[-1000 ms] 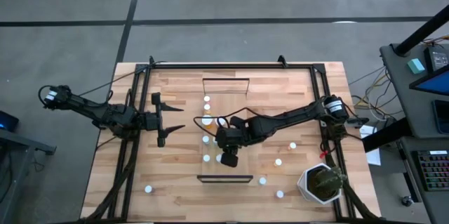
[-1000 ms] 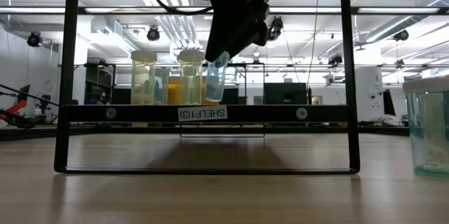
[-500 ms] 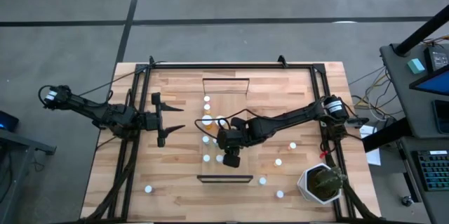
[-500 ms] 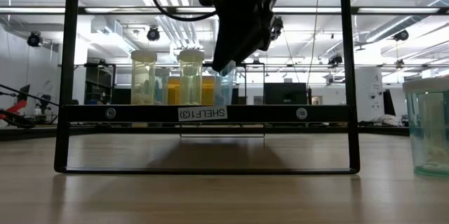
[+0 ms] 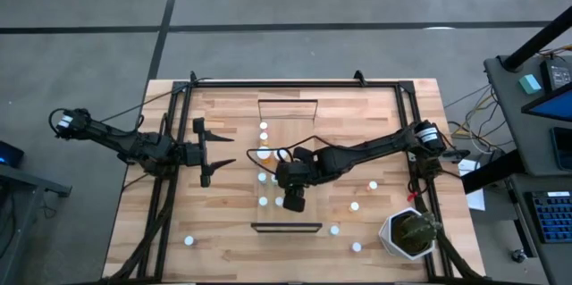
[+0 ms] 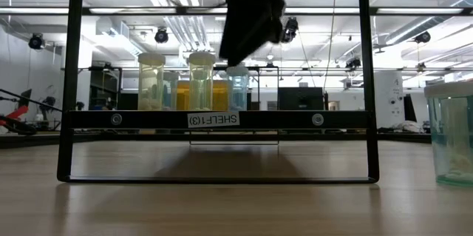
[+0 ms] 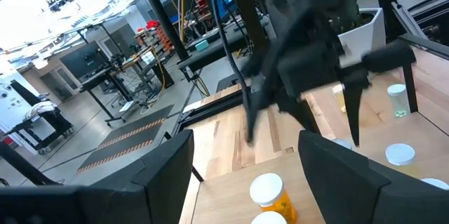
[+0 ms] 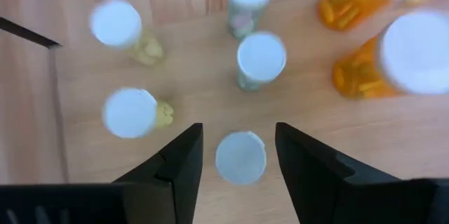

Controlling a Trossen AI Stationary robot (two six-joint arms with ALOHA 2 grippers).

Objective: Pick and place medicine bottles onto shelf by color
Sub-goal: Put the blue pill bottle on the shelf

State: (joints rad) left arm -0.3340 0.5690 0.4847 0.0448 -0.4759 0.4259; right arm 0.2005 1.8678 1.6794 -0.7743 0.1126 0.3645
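While round white-capped bottles [image 8: 240, 157] dot pale wood, right gripper [image 8: 235, 154] gapes.

The right wrist view shows seven medicine bottles [image 8: 240, 157] on the shelf [image 8: 175, 76]: five pale, two orange [image 8: 365, 62]. One potted plant [image 5: 409, 234] and two arms are on the counter [image 5: 232, 240].

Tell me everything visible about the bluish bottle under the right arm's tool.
The bluish bottle is a small round container with a pale, see-through blue body and a white cap. It stands upright on the shelf, last in a row beside two yellowish bottles. The right tool hangs directly above it, fingers spread to either side of the cap; from the wrist view no finger appears to touch it.
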